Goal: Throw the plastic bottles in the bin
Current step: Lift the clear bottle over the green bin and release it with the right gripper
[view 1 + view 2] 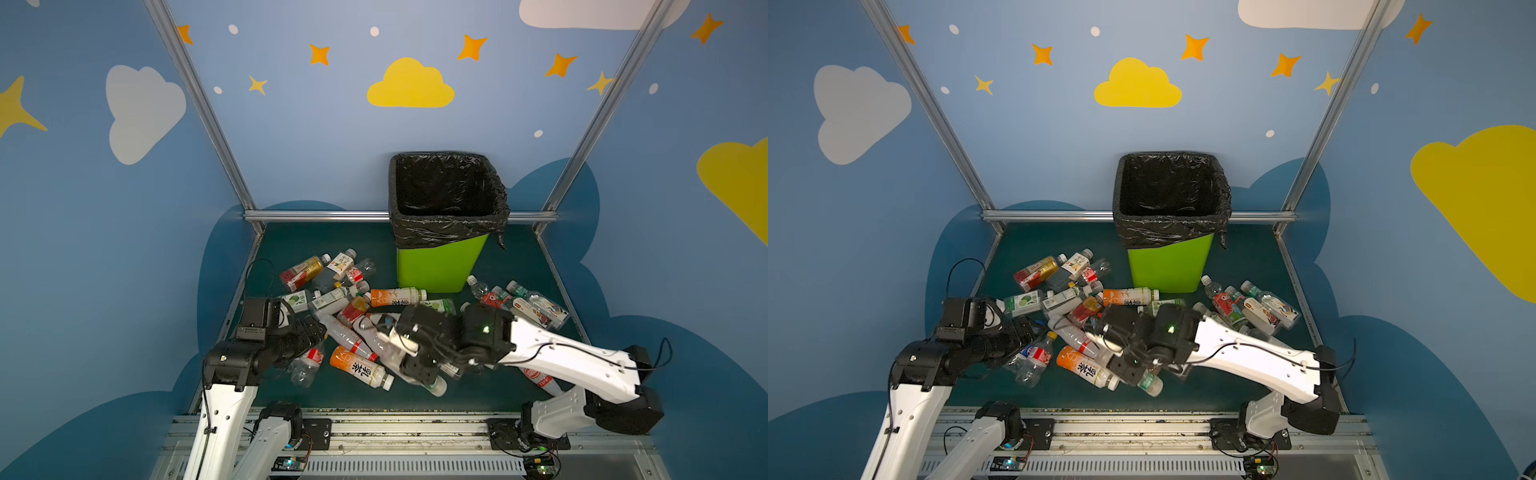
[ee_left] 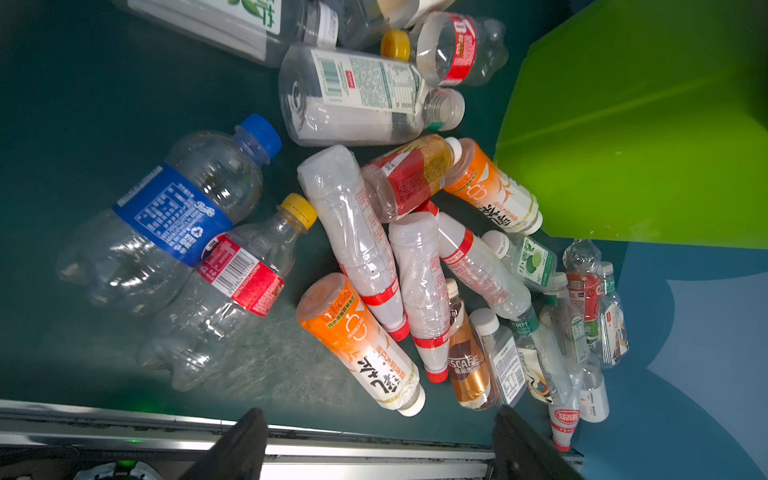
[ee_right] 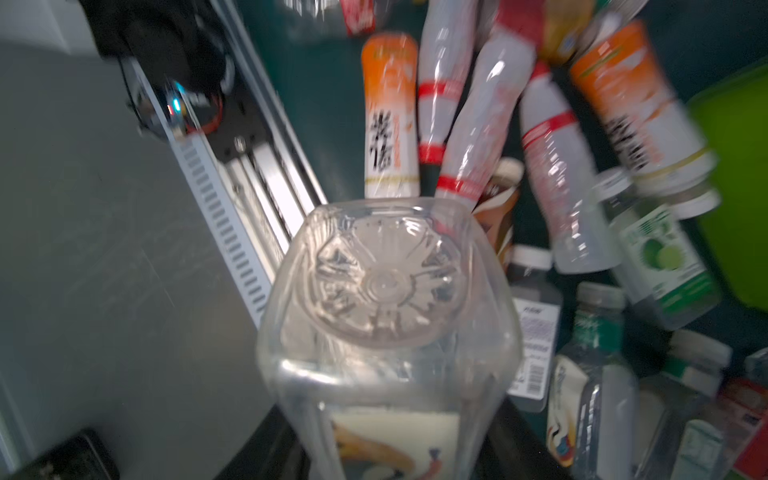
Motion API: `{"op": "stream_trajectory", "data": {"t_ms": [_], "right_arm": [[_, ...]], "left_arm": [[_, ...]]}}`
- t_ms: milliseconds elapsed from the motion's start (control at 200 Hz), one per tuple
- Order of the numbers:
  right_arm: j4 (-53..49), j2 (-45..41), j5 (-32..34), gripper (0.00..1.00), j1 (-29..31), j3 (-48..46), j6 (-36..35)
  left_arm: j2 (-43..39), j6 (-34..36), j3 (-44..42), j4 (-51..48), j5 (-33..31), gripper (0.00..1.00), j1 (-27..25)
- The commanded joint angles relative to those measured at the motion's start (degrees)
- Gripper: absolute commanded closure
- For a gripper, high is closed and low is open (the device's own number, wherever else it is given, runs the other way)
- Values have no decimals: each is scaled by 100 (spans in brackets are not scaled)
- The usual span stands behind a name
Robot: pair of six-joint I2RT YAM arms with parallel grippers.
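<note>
Right wrist view, though blurred, shows the right gripper [image 3: 390, 440] closed on a clear square bottle [image 3: 386, 291] with a cream picture label. The bottle's moulded base faces the camera, and a dark jaw stands on either side of its body. We find in both top views that this gripper reaches in from the right and sits low over the near middle of the heap. We cannot tell whether the held bottle is clear of those beneath it. The left gripper [image 2: 379, 415] is open, its two dark fingers well apart with nothing between them. It hangs over the near left edge of the heap, close to a blue-labelled bottle [image 2: 174, 216] and a red-labelled bottle [image 2: 237, 282] with a yellow cap. The other bottles [image 1: 332, 299] lie on their sides on the dark green table [image 1: 316, 241]. A large heap lies to the left of and in front of the bin [image 1: 440, 266], and a smaller cluster [image 1: 523, 303] lies at its right. An orange-labelled bottle [image 1: 361, 368] lies at the near edge of the heap, just beside the right gripper. The bin stands upright at the far side of the table, right of centre, with a black bag [image 1: 449, 232] folded over its rim. Its interior is too dark for us to judge.
</note>
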Motion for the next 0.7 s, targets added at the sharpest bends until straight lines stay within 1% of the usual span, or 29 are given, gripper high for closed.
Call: {"op": "stream_trajectory", "data": {"t_ms": [0,90,130,170,200,210,220,235,240,300,350,365,401,426,466,506,606,641,691], "right_arm": [[319,87,721,49,-638,1479,-594],[1120,457,1234,48,-1198,2701,-985],[1663,608,1407,46,-1495,3047,-1119],[2118,766,1395,45,-1810,3294,-1175],[2466,959,1419,40,-2158,3574,-1137],[2570,1068,1425,35,-2318,3713,-1081],[2603,1098,1421,33,-2365,3757,-1064],[2647,1216,1384,29,-2526,3920,-988],[2649,1305,1340,26,-2621,4022,-944],[2549,1765,1218,17,-3102,4696,-703],[2229,2102,1136,6,-3380,5230,-514],[2118,2155,1125,5,-3437,5336,-463],[1948,2165,1123,4,-3514,5427,-374],[1888,2063,1137,4,-3544,5353,-355],[1906,1751,1251,4,-3563,4982,-311],[2157,1259,1294,4,-3576,4293,-276],[2910,-230,1164,4,-3629,2191,-12],[2900,-630,1098,4,-3636,1661,95],[2559,-1159,1021,5,-3627,1091,245]], "left_arm": [[210,199,354,-135,-191,14,-12],[359,276,526,-131,-162,13,-12],[417,308,569,-120,-124,12,-12],[461,334,596,-111,-85,12,-17],[487,351,611,-103,-46,11,-20],[490,358,611,-102,-43,11,-25],[497,361,605,-109,-36,11,-28],[502,362,611,-112,-26,10,-28],[507,363,611,-111,-21,10,-24],[496,355,601,-124,36,9,-29],[449,347,611,-190,22,10,-46],[428,345,611,-216,16,10,-55],[366,353,612,-280,-2,10,-81],[318,354,600,-341,-13,10,-97],[223,354,580,-435,-13,13,-116],[119,343,547,-528,21,16,-150],[-126,244,361,-767,65,22,-251],[-194,189,263,-853,56,24,-287],[-276,152,112,-925,76,27,-341]]}}
